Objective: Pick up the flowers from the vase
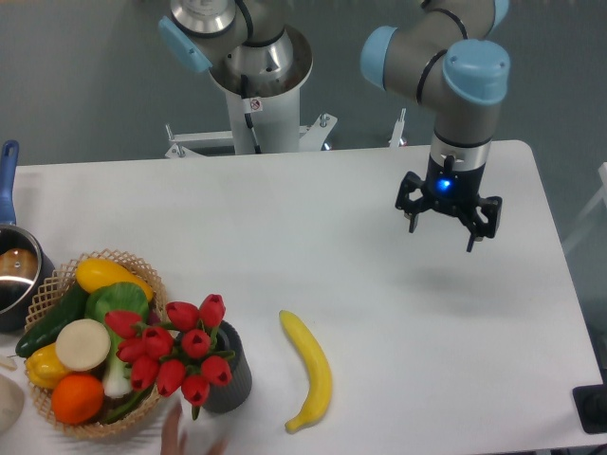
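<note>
Glossy red tulip flowers (175, 353) are seen bunched in a ribbed dark grey vase (232, 384) at lower left, beside a woven basket (57, 284); the gripper (446, 220) is held spread and empty at upper right

arm (446, 66): silver-grey tubes w/ light-blue joint caps, upper right of frame
base (256, 66): grey-white column, top centre; black cable down front, small red-white sticker
wrist: grey cylinder, round blue cap on top
gripper (448, 220): black, spidery prongs, right of centre
light: blue LED glowing on black gripper body
feet: metal bracket w/ bolts at column bottom
</note>
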